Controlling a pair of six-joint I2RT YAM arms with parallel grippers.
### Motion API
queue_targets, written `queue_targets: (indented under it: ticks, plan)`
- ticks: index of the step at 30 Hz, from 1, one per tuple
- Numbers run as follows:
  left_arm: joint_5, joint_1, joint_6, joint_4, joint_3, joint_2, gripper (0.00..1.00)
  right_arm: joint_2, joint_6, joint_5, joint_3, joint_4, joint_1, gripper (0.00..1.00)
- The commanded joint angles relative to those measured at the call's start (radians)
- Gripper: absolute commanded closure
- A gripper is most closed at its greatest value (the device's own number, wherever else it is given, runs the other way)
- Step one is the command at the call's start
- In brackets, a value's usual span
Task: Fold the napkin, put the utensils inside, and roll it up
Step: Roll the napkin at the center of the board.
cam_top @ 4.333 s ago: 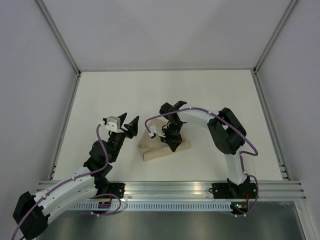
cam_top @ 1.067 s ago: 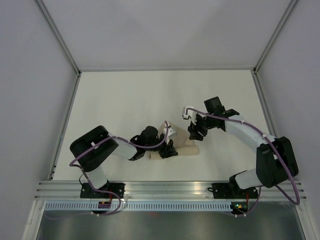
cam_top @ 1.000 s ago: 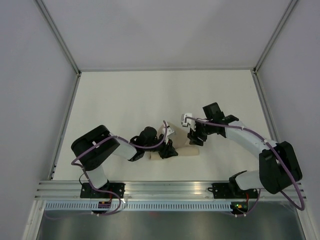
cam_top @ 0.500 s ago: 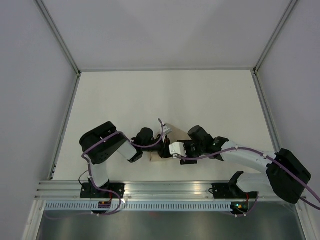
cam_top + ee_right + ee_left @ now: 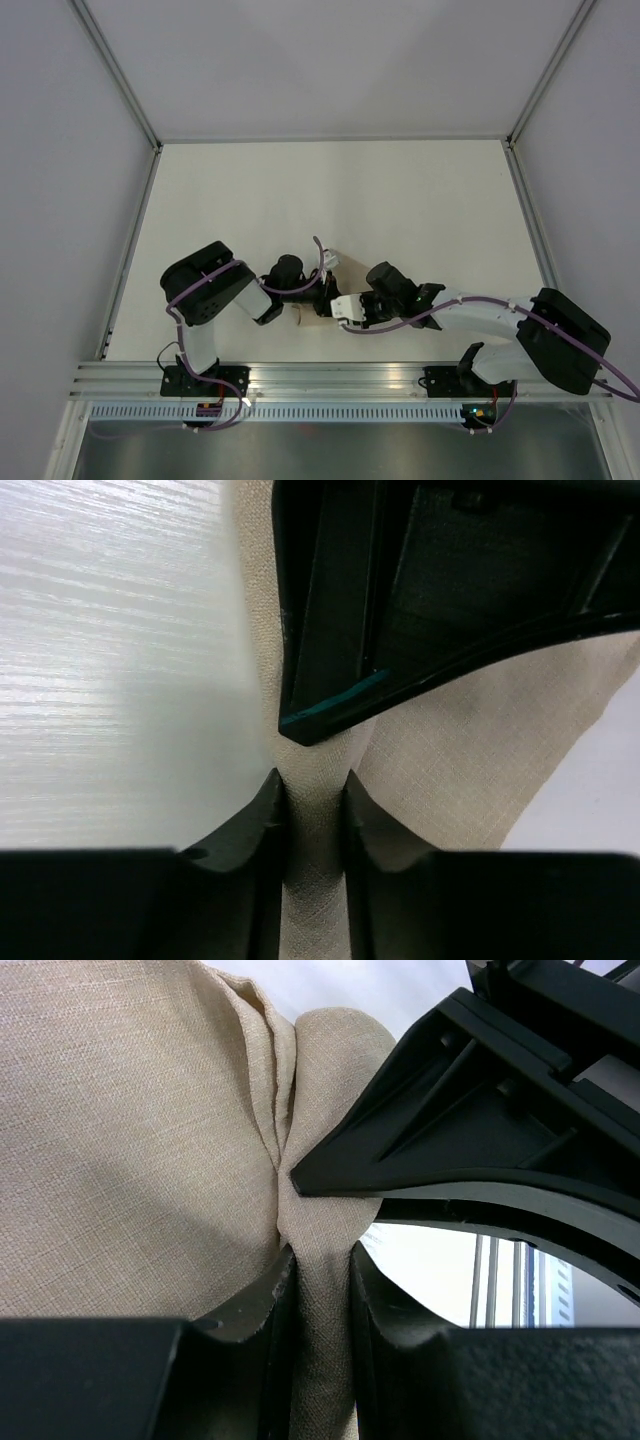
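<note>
Pinching bunched napkin (image 5: 130, 1140) with left gripper (image 5: 320, 1290) and right gripper (image 5: 312, 810), both clamped on cloth folds, near table (image 5: 300, 200) front edge. Seeing no fork; likely wrapped inside. Judging rolling still under way, much of the napkin remaining flat.

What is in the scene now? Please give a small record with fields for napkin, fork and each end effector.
napkin: beige cloth, bunched into folds
fork: not visible in any view
left end effector: shut on a napkin fold
right end effector: shut on a napkin fold, close beside the left one
</note>
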Motion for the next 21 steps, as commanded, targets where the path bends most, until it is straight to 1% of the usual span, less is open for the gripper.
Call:
queue_targets:
  ticks: [1, 2, 3, 4, 5, 6, 7, 8, 9, 11, 12, 14, 15, 16, 17, 18, 19, 20, 21]
  plan:
    - [0.053, 0.003, -0.025, -0.050, -0.025, 0.012, 0.88, 0.042, -0.010, 0.072, -0.019, 0.018, 0.003, 0.78]
    - [0.050, 0.003, -0.026, -0.047, -0.025, -0.014, 0.77, 0.049, -0.010, 0.080, -0.018, 0.015, 0.003, 0.82]
    - [0.027, 0.006, -0.026, -0.052, -0.023, -0.030, 0.70, 0.058, -0.011, 0.086, -0.013, 0.008, 0.005, 0.89]
    - [0.020, 0.010, -0.024, -0.055, -0.023, -0.046, 0.66, 0.065, -0.008, 0.100, -0.010, -0.009, 0.003, 0.92]
    - [0.009, 0.015, -0.022, -0.059, -0.020, -0.083, 0.59, 0.072, -0.004, 0.111, -0.004, -0.015, 0.003, 0.96]
    - [-0.008, 0.018, -0.019, -0.090, -0.013, -0.108, 0.55, 0.087, -0.001, 0.123, -0.003, -0.023, 0.003, 0.99]
    - [-0.058, 0.025, -0.006, -0.108, -0.008, -0.132, 0.52, 0.093, 0.004, 0.146, 0.002, -0.049, 0.003, 1.00]
    - [-0.080, 0.029, 0.004, -0.119, -0.002, -0.187, 0.51, 0.104, 0.006, 0.155, 0.005, -0.064, 0.003, 0.99]
    - [-0.142, 0.033, 0.011, -0.162, 0.004, -0.215, 0.51, 0.105, 0.009, 0.164, 0.004, -0.086, 0.000, 0.99]
    - [-0.216, 0.044, 0.048, -0.217, 0.018, -0.278, 0.49, 0.104, 0.029, 0.190, -0.007, -0.103, 0.000, 1.00]
    - [-0.297, 0.053, 0.071, -0.258, 0.029, -0.334, 0.48, 0.102, 0.035, 0.198, -0.009, -0.124, -0.002, 1.00]
    - [-0.379, 0.062, 0.102, -0.329, 0.062, -0.414, 0.47, 0.098, 0.062, 0.204, -0.013, -0.147, -0.002, 1.00]
    - [-0.463, 0.072, 0.126, -0.416, 0.079, -0.438, 0.47, 0.098, 0.073, 0.204, -0.013, -0.173, -0.005, 1.00]
    - [-0.509, 0.073, 0.139, -0.471, 0.102, -0.454, 0.47, 0.099, 0.082, 0.204, -0.010, -0.190, -0.006, 1.00]
    - [-0.549, 0.078, 0.152, -0.521, 0.157, -0.465, 0.48, 0.102, 0.100, 0.204, 0.000, -0.210, -0.005, 1.00]
    - [-0.627, 0.079, 0.169, -0.577, 0.183, -0.487, 0.49, 0.104, 0.108, 0.200, 0.007, -0.247, -0.006, 1.00]
    - [-0.672, 0.082, 0.171, -0.643, 0.203, -0.496, 0.50, 0.107, 0.114, 0.189, 0.028, -0.268, -0.006, 1.00]
    - [-0.760, 0.087, 0.168, -0.676, 0.231, -0.507, 0.49, 0.122, 0.125, 0.159, 0.043, -0.291, -0.006, 0.99]
    - [-0.796, 0.099, 0.153, -0.706, 0.248, -0.530, 0.49, 0.136, 0.127, 0.137, 0.065, -0.352, -0.006, 0.99]
